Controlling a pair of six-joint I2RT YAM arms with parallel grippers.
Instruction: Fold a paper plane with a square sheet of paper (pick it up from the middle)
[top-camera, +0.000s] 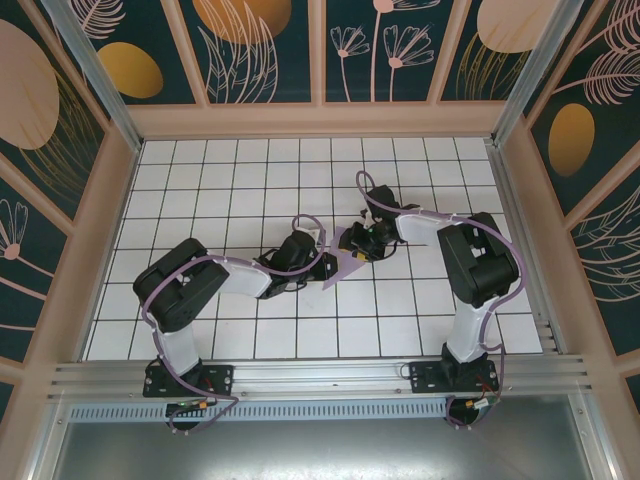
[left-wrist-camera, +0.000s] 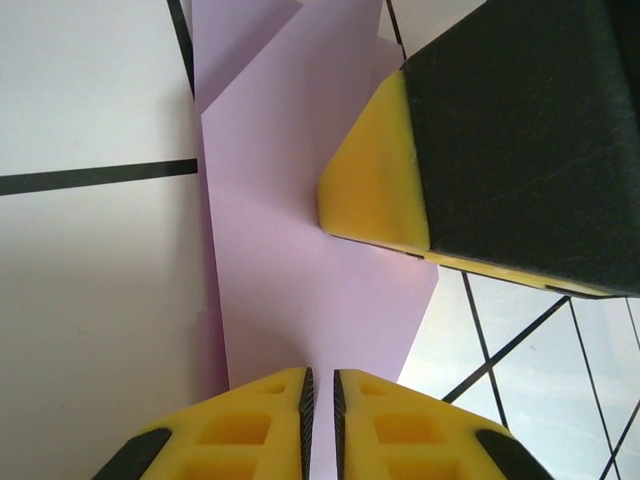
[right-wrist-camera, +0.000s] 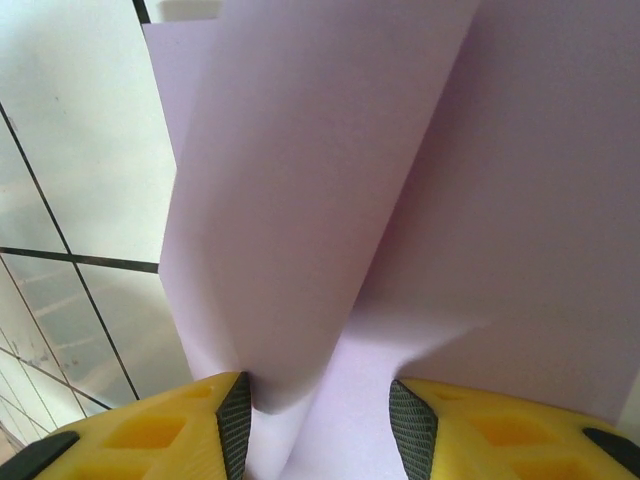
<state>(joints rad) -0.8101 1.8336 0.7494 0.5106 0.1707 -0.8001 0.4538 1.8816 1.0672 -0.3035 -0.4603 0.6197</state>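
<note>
1. The paper (top-camera: 345, 262) lies partly folded on the worktop (top-camera: 250, 190), between your two hands.
2. Left hand (left-wrist-camera: 320, 425): its fingers are nearly together at the near end of the paper. I cannot tell whether they pinch it.
3. Right hand (right-wrist-camera: 320, 415): its fingers are apart. A raised flap (right-wrist-camera: 290, 200) stands between them and is not clamped.
4. The long axis of the paper runs crosswise between the two hands.
5. In my judgement, the right hand is better placed to lay the flap down.
</note>
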